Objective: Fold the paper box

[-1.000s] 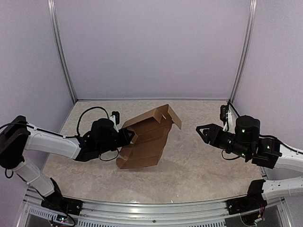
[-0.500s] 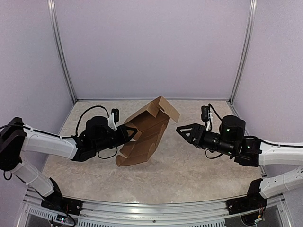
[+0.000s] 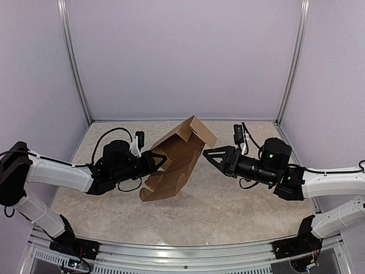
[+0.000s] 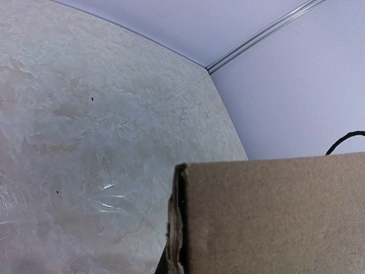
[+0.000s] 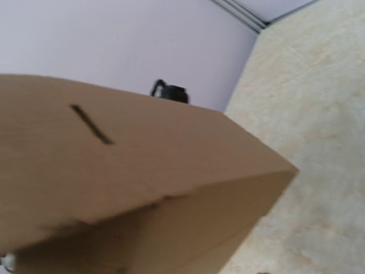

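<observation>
1. Top view: the right black two-finger gripper [image 3: 207, 156] has come closer to the single plain brown cardboard paper box [image 3: 178, 160], with its jaws spread. The left black gripper [image 3: 158, 162] pinches the box, which is tilted over the beige marbled table [image 3: 239, 205] between lilac walls [image 3: 182, 57].
2. Left wrist: one cardboard panel with a frayed edge.
3. Right wrist: blurred cardboard with one dark slit.
</observation>
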Robot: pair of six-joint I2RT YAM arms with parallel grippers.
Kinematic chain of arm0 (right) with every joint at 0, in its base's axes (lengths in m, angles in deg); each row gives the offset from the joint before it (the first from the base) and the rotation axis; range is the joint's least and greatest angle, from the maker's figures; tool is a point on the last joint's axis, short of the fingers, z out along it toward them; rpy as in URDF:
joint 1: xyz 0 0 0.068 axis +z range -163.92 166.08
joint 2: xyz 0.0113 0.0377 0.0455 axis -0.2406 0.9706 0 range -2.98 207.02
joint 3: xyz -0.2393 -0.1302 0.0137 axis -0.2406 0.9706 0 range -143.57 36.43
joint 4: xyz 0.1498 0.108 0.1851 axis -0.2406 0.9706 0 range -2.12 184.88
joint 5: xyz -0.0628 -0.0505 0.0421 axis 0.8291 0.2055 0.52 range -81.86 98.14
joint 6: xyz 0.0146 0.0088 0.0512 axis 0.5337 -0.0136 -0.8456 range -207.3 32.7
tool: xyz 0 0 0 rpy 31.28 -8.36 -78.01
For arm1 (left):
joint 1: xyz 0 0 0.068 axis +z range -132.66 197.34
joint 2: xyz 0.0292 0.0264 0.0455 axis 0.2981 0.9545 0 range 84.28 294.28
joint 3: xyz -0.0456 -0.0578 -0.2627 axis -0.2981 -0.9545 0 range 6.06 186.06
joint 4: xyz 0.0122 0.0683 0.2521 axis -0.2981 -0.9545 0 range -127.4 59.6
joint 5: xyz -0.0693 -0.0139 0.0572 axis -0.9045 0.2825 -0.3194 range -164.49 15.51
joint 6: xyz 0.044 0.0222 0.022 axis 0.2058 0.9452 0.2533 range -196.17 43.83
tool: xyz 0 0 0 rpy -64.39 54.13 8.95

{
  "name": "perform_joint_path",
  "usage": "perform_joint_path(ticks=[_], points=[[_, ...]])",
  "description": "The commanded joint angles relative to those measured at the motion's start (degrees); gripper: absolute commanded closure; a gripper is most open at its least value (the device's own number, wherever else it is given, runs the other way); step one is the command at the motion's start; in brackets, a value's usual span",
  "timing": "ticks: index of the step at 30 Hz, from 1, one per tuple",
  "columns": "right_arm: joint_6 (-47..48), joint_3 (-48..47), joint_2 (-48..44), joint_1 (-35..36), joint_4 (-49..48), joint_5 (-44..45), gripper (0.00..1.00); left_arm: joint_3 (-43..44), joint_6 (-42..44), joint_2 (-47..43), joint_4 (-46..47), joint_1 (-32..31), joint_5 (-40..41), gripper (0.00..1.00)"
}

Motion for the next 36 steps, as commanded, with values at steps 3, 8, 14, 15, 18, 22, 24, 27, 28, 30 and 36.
perform_joint_path(ticks=[3,8,14,15,18,22,24,27,28,30,36], points=[[-0.73,-1.66,0.56,0.15,-4.73,-2.33,0.49,-0.94,1.08,-0.92,1.76,0.28,-0.96,1.00],[-2.19,-1.73,1.51,0.29,-7.42,-2.71,0.49,-0.88,2.15,-0.85,2.56,-0.19,-1.24,1.00],[-3.18,-2.04,2.92,0.52,-8.89,-2.12,0.54,-0.46,2.83,-0.79,2.90,-0.90,-1.46,1.00],[-3.29,-2.05,3.24,0.55,-9.06,-2.05,0.55,-0.37,3.07,-0.78,2.84,-0.99,-1.44,1.00],[-3.63,-2.25,3.91,0.65,-9.52,-1.95,0.59,-0.18,3.61,-1.04,2.50,-1.37,-1.31,1.00],[-3.52,-2.42,4.13,0.82,-9.40,-1.92,0.66,0.30,4.80,-1.31,1.49,-1.95,-1.04,1.00],[-3.38,-2.43,4.06,0.92,-9.00,-1.74,0.71,0.72,6.05,-1.51,0.22,-2.53,0.13,1.00],[-3.17,-2.46,3.87,1.09,-8.45,-1.60,0.81,1.63,7.94,-2.10,-2.33,-3.42,2.54,1.00],[-3.10,-2.39,3.79,1.12,-8.30,-1.57,0.85,1.90,8.39,-2.31,-2.81,-3.64,3.17,1.00],[-3.08,-2.45,3.77,1.22,-8.14,-1.51,0.95,2.22,8.89,-2.50,-3.25,-3.93,3.59,1.00],[-2.99,-2.44,3.54,1.37,-7.76,-1.17,0.97,2.55,9.30,-2.42,-3.70,-4.12,4.05,1.00]])
